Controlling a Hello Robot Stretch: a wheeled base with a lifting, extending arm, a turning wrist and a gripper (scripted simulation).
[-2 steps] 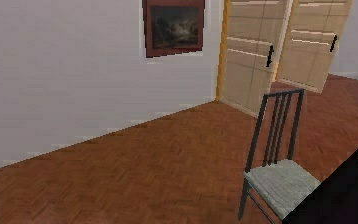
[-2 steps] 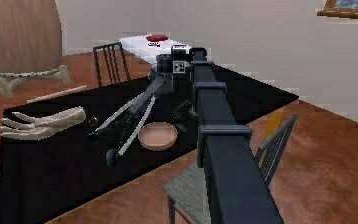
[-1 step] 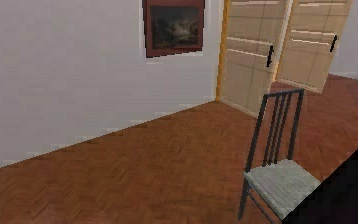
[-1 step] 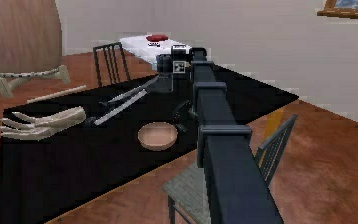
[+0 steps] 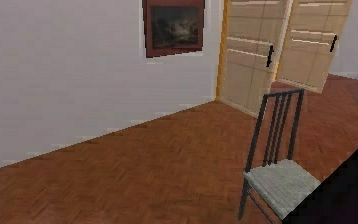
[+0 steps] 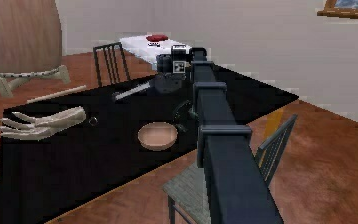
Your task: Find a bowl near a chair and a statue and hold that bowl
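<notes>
Nearest the camera, the dark arm [image 6: 219, 140] rises from the arm side view's bottom edge, reaching across a black table [image 6: 67, 165]. At its far end the gripper [image 6: 137, 92] points left, with the tabletop behind its fingers [image 6: 127, 95], so it cannot be told whether they hold anything. A round tan bowl [image 6: 158, 134] sits on the table just left of the arm. Farther left lies a pale hand-shaped statue [image 6: 42, 124]. A near chair [image 6: 227, 180] and a far chair [image 6: 111, 62] flank the table. In the forward view a grey chair [image 5: 277, 150] stands on the wooden floor [image 5: 137, 170] near a framed painting [image 5: 174, 27].
</notes>
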